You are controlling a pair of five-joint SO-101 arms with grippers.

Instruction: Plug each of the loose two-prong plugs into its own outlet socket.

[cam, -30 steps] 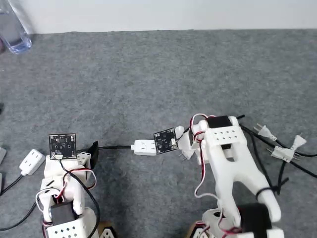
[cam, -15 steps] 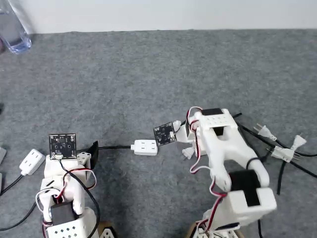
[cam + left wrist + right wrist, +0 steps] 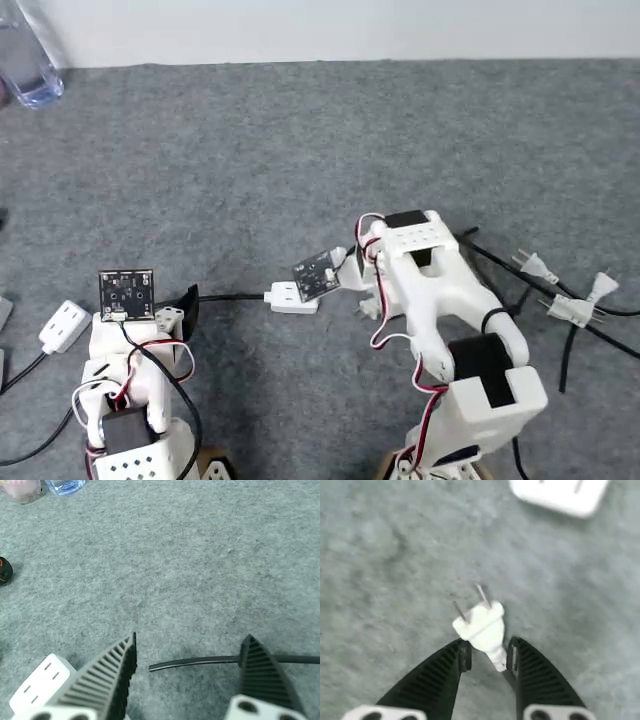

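Observation:
My right gripper (image 3: 487, 647) is part open around the rear of a white two-prong plug (image 3: 479, 621), whose prongs point away from it on the grey carpet. Just beyond lies a white outlet socket (image 3: 559, 494). In the high view the plug (image 3: 366, 303) lies on the carpet a short way to the right of that socket (image 3: 292, 297), which ends a black cable. My left gripper (image 3: 190, 640) stands open low over the carpet, with the cable (image 3: 200, 662) lying between its fingers and another white outlet socket (image 3: 41, 684) beside one finger. Two more loose plugs (image 3: 535, 266) (image 3: 578, 308) lie at the right.
Black cords (image 3: 560, 340) tangle on the carpet right of the right arm. A clear bottle (image 3: 27, 60) stands at the far left corner by the wall. A small black and orange object (image 3: 4, 570) lies farther out in the left wrist view.
The right arm has moved left and down to the plug. The left arm has kept still.

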